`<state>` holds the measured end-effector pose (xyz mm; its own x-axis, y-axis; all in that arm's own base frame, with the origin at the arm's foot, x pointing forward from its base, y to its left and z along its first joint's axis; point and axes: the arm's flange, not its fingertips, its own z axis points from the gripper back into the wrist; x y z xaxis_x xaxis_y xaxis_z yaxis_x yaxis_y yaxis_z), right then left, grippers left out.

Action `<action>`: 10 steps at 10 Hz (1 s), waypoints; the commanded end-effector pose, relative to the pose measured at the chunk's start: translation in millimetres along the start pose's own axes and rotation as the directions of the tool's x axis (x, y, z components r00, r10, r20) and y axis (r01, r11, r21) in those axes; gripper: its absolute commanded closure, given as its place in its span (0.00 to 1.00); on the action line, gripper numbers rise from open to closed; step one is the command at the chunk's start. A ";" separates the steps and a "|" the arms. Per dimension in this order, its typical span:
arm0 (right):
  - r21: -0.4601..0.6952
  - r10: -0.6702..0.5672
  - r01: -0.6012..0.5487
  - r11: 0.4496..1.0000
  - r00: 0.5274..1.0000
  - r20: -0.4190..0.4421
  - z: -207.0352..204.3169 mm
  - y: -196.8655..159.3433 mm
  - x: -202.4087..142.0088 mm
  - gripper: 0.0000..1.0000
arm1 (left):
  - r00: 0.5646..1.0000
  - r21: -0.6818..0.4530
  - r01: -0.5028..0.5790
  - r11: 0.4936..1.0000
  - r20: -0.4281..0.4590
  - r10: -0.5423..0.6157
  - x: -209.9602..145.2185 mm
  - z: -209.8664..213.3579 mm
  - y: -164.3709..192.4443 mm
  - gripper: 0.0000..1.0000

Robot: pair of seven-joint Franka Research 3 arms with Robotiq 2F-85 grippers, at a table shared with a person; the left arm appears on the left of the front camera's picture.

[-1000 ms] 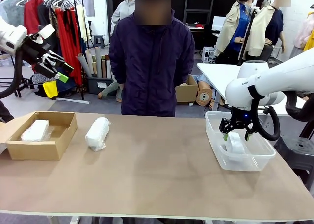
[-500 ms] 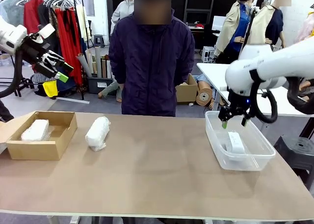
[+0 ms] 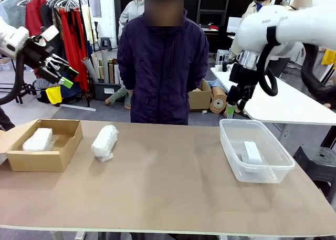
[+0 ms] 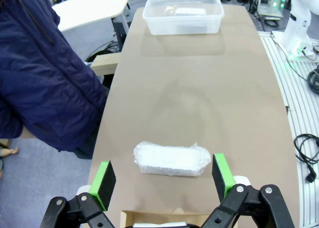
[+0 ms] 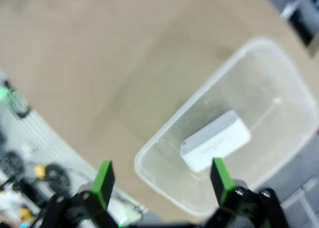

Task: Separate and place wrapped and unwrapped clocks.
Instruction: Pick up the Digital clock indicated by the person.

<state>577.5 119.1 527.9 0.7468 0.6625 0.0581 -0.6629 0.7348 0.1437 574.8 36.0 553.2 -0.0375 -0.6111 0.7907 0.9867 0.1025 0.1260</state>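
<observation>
- Carrying everything, the table (image 3: 168,198) has a box (image 3: 50,161) at its left edge and a tub (image 3: 231,158) near its right edge.
- Left gripper (image 3: 70,77) hangs high over the left edge, and right gripper (image 3: 233,108) hangs above the tub's far rim. Both are spread apart and empty.
- One bundle (image 3: 38,139) lies in the box. The loose bundle (image 3: 104,142) sits just right of the box, long axis running near-to-far.
- Likely next is boxing that bundle. It spans pad to pad in the left wrist view, so roll the wrist, pinch across its short width and squeeze gently.
- Clock (image 3: 252,152) lies flat in the tub, long axis near-to-far.
</observation>
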 end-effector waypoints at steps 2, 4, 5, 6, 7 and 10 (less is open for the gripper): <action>0.144 0.335 -0.334 0.931 0.942 0.021 23.6 -2.5 21.1 0.00 | 1.000 -0.002 0.013 1.000 0.003 -0.013 -0.2 -0.2 -4.5 0.00; 0.234 0.501 -0.525 0.818 0.851 0.155 32.6 -10.0 27.1 0.00 | 1.000 -0.002 0.013 1.000 0.003 -0.013 -0.2 -0.2 -4.5 0.00; 0.259 0.552 -0.612 0.747 0.789 0.270 38.6 -20.3 30.8 0.00 | 1.000 -0.002 0.013 1.000 0.003 -0.013 -0.2 -0.2 -4.5 0.00; 0.227 0.566 -0.660 0.716 0.740 0.365 40.5 -24.4 25.0 0.00 | 1.000 -0.002 0.013 1.000 0.003 -0.013 -0.2 -0.2 -4.5 0.00; 0.169 0.590 -0.702 0.691 0.684 0.428 39.3 -24.5 15.4 0.00 | 1.000 -0.002 0.013 1.000 0.003 -0.013 -0.2 -0.2 -4.5 0.00; -0.002 0.611 -0.727 0.687 0.577 0.542 33.5 -15.7 -14.6 0.00 | 1.000 -0.002 0.013 1.000 0.003 -0.013 -0.2 -0.2 -4.5 0.00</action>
<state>609.9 92.3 573.1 0.1040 0.7822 0.6143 -0.9917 0.0343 0.1242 574.8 36.0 553.1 -0.0373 -0.6111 0.7907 0.9867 0.1025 0.1258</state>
